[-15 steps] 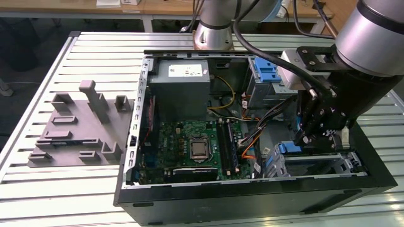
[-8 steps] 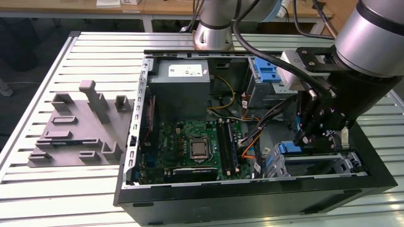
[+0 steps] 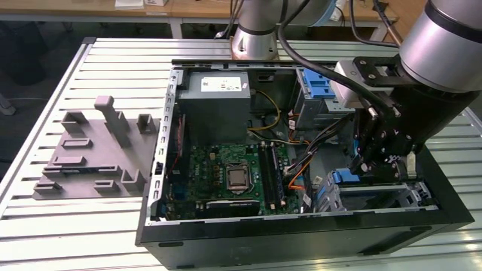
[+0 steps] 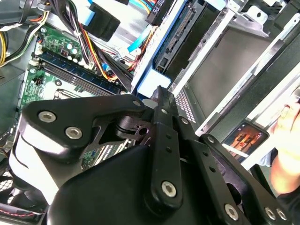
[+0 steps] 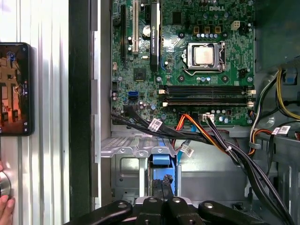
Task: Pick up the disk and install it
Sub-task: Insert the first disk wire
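The disk (image 3: 348,176) shows as a blue carrier end standing in the metal drive bay (image 3: 410,195) at the near right corner of the open computer case. My gripper (image 3: 367,167) reaches down into that bay from above. In the first wrist view its two black fingers (image 5: 165,185) stand close together right at the disk's blue bracket (image 5: 161,161). The second wrist view has the gripper (image 4: 158,93) pressed against the disk's blue edge (image 4: 149,80). The fingers look shut on it. Most of the disk is hidden inside the bay.
Motherboard (image 3: 229,169) fills the case floor, with a grey power supply box (image 3: 218,104) behind it and cable bundles (image 5: 211,136) crossing beside the bay. A second bay with a blue latch (image 3: 320,84) sits farther back. A grey fixture (image 3: 94,149) lies on the table. A phone (image 5: 14,89) and a person's hand (image 5: 4,206) are outside the case wall.
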